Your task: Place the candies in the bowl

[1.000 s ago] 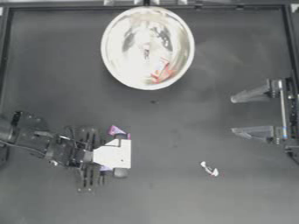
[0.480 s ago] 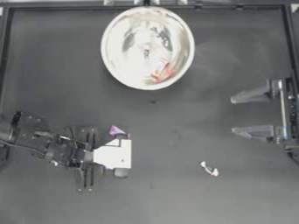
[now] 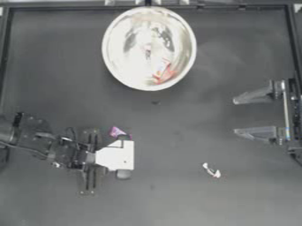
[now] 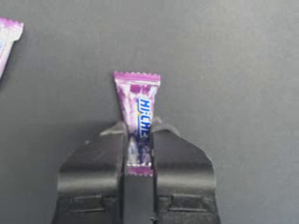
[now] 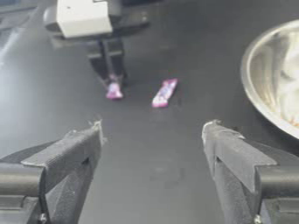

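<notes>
**Left fingers clamped on a purple candy; lift to bowl pending**

The surface (image 3: 53, 66) carries all items. The bowl (image 3: 149, 47) stands well beyond the left fingers, toward the far edge; a red-and-white candy (image 3: 163, 73) already lies inside it.

The left gripper (image 4: 139, 144) is at the near-left of the surface. Compared with the overhead views from the preceding second, the arm's position is nearly unchanged, so the grip appears settled rather than in progress. The left wrist view shows the fingers closed tight on the lower end of a purple Hi-Chew candy (image 4: 139, 109), most of the wrapper projecting forward of the fingertips. Judgement: the pick is made; the lift and carry to the bowl remain.

The right gripper (image 5: 153, 131) is parked at the right edge, fingers wide apart and holding nothing.

A second purple candy (image 5: 164, 92) lies just beside the left fingers, apart from them. A whitish twisted candy (image 3: 211, 170) lies well apart, to their right.
</notes>
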